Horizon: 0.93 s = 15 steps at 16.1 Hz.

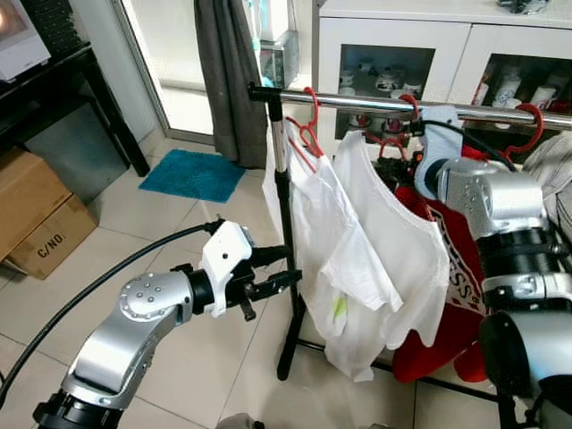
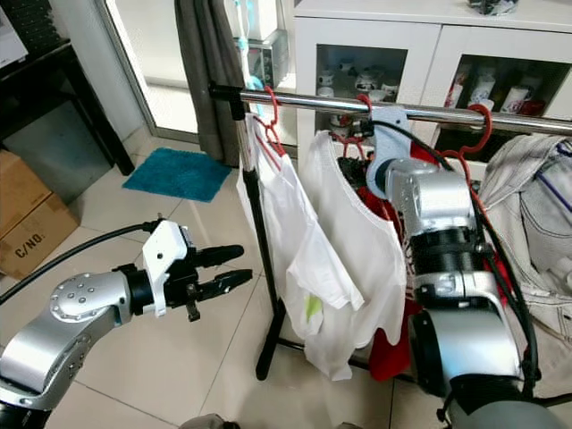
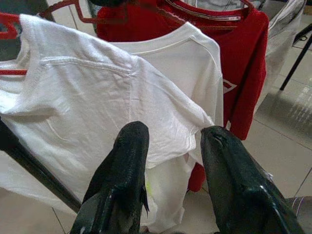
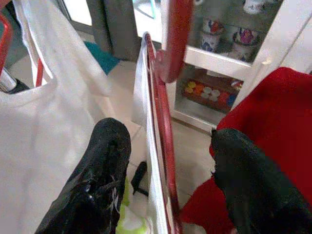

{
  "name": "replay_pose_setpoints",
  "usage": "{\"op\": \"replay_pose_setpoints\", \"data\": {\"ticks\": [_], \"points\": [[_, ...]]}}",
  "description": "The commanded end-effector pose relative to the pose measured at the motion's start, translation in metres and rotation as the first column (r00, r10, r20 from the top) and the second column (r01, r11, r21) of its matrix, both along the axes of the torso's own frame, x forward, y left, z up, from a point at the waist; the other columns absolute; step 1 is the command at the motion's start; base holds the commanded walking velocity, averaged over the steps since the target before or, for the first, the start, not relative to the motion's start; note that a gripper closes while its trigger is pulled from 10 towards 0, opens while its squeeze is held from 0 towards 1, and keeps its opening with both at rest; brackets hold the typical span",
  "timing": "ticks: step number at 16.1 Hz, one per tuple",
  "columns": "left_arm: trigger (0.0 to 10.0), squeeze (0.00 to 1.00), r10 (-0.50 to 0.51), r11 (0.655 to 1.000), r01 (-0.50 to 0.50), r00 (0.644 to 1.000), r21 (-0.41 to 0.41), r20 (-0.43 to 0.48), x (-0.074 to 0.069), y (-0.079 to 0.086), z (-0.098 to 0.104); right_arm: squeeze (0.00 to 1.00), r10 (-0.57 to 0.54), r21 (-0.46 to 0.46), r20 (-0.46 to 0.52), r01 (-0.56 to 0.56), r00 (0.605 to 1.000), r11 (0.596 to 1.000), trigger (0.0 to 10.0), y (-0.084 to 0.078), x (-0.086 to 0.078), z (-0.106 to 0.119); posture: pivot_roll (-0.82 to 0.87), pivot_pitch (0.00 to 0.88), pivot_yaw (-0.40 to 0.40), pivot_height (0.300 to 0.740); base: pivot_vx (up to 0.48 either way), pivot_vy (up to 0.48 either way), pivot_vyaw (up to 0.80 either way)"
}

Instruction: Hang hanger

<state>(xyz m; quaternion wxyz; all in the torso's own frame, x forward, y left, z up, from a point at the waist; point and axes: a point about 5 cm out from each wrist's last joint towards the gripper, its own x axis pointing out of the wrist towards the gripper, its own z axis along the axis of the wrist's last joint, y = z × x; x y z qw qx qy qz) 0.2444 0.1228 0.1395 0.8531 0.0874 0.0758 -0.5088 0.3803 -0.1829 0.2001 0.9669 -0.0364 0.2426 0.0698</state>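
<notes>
- Black fingers of the right gripper (image 4: 165, 190) stand spread, jaws released, one on each side of the red hanger (image 4: 163, 122) without touching it
- Red hanger carries a white T-shirt (image 1: 393, 241); its hook (image 2: 362, 104) sits over the metal rail (image 1: 375, 104), beside the raised right wrist
- Left gripper (image 1: 281, 268) is held out low, pointing at the rack's black upright post (image 1: 286, 268); its jaws are parted and hold nothing
- In the left wrist view the two fingers (image 3: 122, 180) frame the white fabric just ahead
- Another white T-shirt (image 1: 308, 241) hangs on its own red hanger (image 1: 306, 134) near the rail's end, just beside the first
- A red garment (image 1: 456, 304) hangs behind the white ones, and one more red hook (image 1: 534, 125) grips the rail farther along
- Pale tiled floor (image 1: 179, 232) lies below, with a blue mat (image 1: 192, 174) by the grey curtain (image 1: 228, 71)
- A cardboard box (image 1: 40, 219) sits far to the left; a white glass-door cabinet (image 1: 393, 54) stands behind the rack
</notes>
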Motion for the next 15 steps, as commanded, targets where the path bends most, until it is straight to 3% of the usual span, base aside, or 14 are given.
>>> {"op": "replay_pose_setpoints", "data": {"ticks": [1, 3, 6, 15], "points": [[10.0, 0.00, -0.008, 1.000, 0.008, 1.000, 0.019, 0.007, 0.001, 0.001, 0.000, 0.00, -0.012, -0.013, -0.011, 0.012, 1.000, 1.000, 10.0, 0.000, 0.000, 0.006, 0.01, 0.000, 0.111, 0.740, 0.000, 0.000, 0.00], [10.0, 0.00, -0.012, 1.000, 0.012, 1.000, 0.016, 0.008, 0.001, 0.001, 0.001, 0.00, -0.018, 0.011, -0.025, 0.019, 1.000, 1.000, 9.5, 0.000, 0.000, 0.005, 0.01, 0.000, 0.112, 0.740, 0.000, 0.000, 0.00], [10.0, 0.00, -0.006, 1.000, 0.005, 1.000, 0.010, 0.027, 0.003, 0.000, 0.003, 0.00, -0.023, 0.026, -0.035, 0.024, 0.999, 0.999, 0.0, 0.000, -0.001, 0.002, 0.01, 0.000, 0.114, 0.740, 0.000, 0.000, 0.00], [10.0, 0.00, 0.034, 0.997, -0.029, 0.996, -0.065, 0.080, 0.011, -0.003, 0.015, 0.00, -0.016, 0.070, -0.065, 0.020, 0.998, 0.997, 0.0, 0.002, -0.002, -0.005, 0.01, 0.000, 0.116, 0.740, 0.000, 0.000, 0.00]]}}
